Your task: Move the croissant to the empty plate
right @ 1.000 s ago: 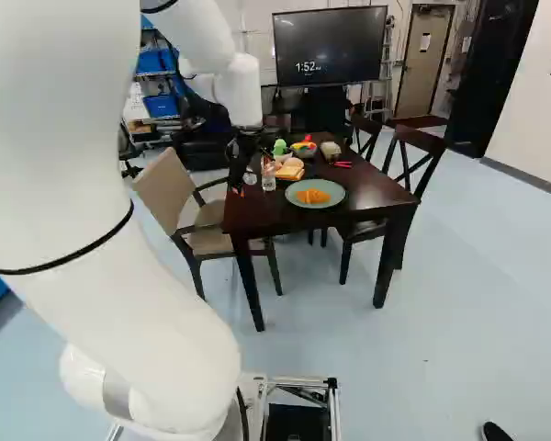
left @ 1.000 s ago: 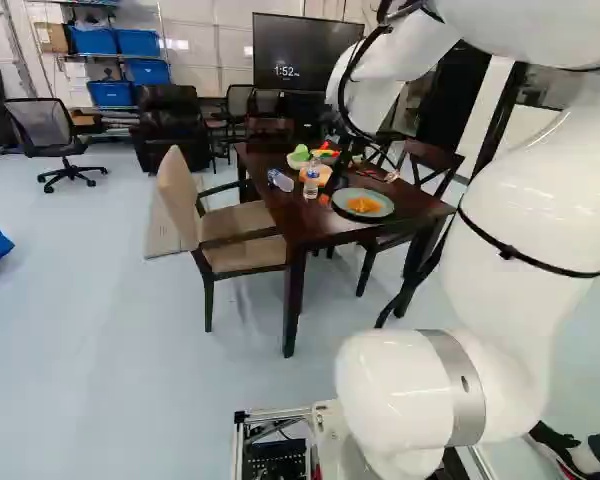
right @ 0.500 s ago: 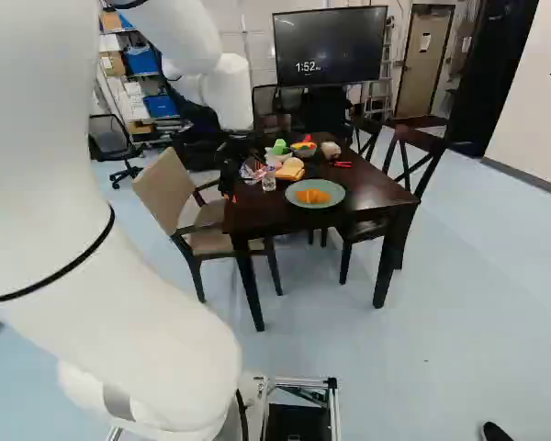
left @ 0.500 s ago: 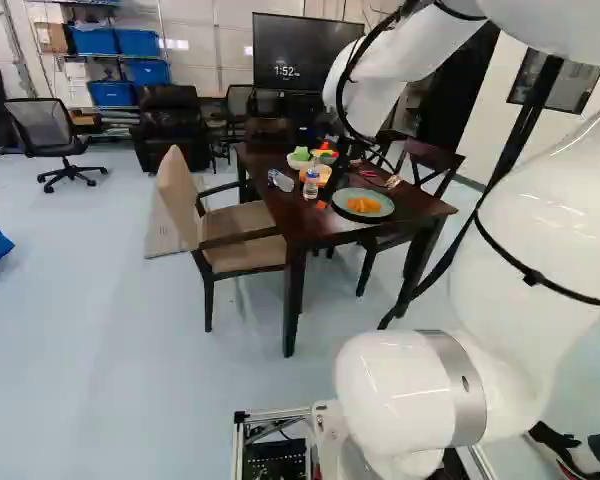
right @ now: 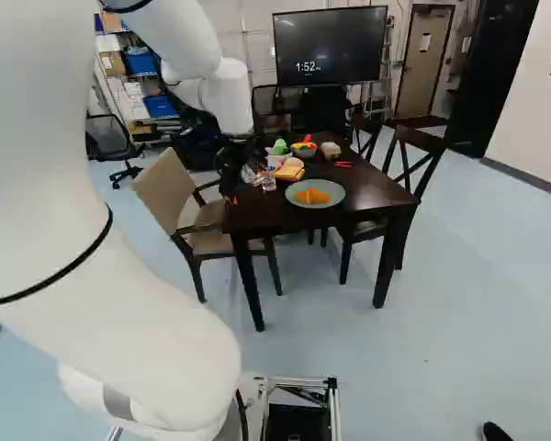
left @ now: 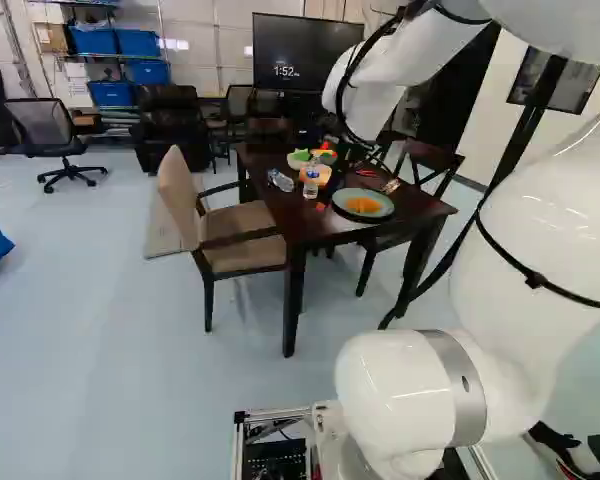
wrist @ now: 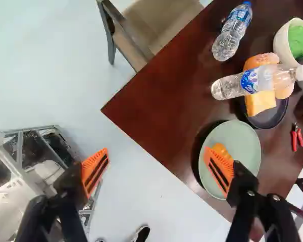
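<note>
Lab-like workspace, shelved blue bins (left: 117,42), office chair (left: 42,126), large screen (right: 329,46), wooden table (right: 378,190)

upright bottle (wrist: 255,81) near plate (wrist: 247,138), tabletop corner (wrist: 126,108) seemingly passable

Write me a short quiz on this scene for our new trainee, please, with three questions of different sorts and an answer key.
1. True or false: the croissant rests on the green plate.

2. Multiple choice: which of these lies on the dark wooden table?
a) a frying pan
b) red-handled pliers
c) a laptop

3. Fill in the missing word, "open" or "shut": the end effector is ____.

Key: 1 true; 2 b; 3 open.
</note>
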Available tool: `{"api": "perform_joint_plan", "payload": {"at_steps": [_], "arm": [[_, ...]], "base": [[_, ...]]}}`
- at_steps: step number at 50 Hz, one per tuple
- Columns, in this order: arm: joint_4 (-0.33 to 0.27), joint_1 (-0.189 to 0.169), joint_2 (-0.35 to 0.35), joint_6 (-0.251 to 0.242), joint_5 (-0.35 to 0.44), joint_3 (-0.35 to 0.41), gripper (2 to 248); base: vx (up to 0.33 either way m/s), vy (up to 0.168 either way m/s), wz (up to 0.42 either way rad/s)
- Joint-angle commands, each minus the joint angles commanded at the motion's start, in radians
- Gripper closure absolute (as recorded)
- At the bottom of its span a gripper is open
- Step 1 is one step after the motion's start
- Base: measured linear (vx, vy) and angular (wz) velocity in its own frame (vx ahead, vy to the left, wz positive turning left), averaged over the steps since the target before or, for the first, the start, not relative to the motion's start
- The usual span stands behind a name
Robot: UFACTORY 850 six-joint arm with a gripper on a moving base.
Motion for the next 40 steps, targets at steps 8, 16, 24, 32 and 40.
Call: {"api": "perform_joint_plan", "payload": {"at_steps": [8,16,24,32,40], "arm": [[-0.007,0.002,0.006,0.033,0.035,0.020,3],[-0.015,0.004,0.013,0.072,0.077,0.044,3],[-0.024,0.007,0.021,0.117,0.126,0.073,3],[-0.035,0.009,0.030,0.169,0.182,0.105,3],[-0.048,0.013,0.041,0.228,0.246,0.141,3]], "base": [[0.000,0.000,0.000],[0.000,0.000,0.000],[0.000,0.000,0.000],[0.000,0.000,0.000],[0.000,0.000,0.000]]}}
